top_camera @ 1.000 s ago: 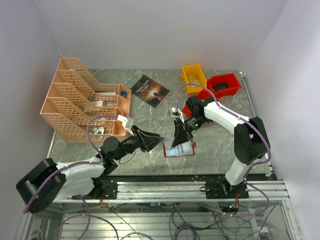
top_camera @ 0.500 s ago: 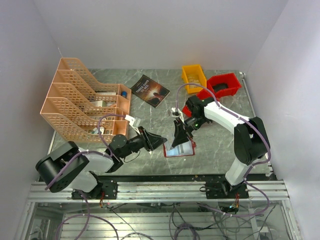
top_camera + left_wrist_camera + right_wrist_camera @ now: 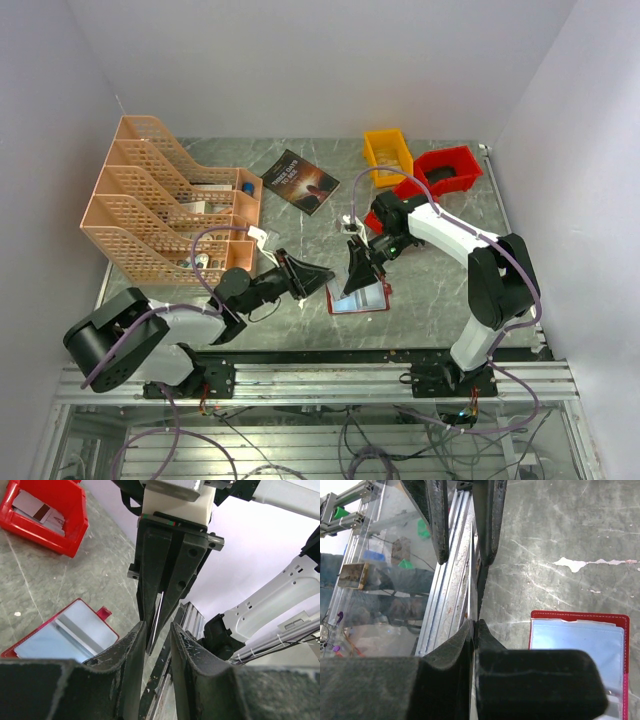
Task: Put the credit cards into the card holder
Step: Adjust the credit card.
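Observation:
My right gripper [image 3: 352, 284] is shut on a thin credit card [image 3: 471, 570], held edge-on a little above the table. The card holder [image 3: 364, 299], dark red with pale clear pockets, lies open on the table just right of it, and shows in the right wrist view [image 3: 580, 640] and left wrist view [image 3: 60, 637]. My left gripper [image 3: 328, 276] faces the right one, open, its fingers [image 3: 439, 520] either side of the card's free end [image 3: 158, 611]. I cannot tell if they touch it.
An orange file rack [image 3: 165, 200] stands at the left, a dark book [image 3: 300, 181] at the back middle. A yellow bin [image 3: 387, 155] and a red bin [image 3: 446, 170] sit at the back right; the red bin [image 3: 47, 512] holds cards. The aluminium rail [image 3: 445, 605] runs along the near edge.
My left arm has swung its elbow in and its gripper has edged right, closing on the card. The right gripper and the card holder have stayed put.

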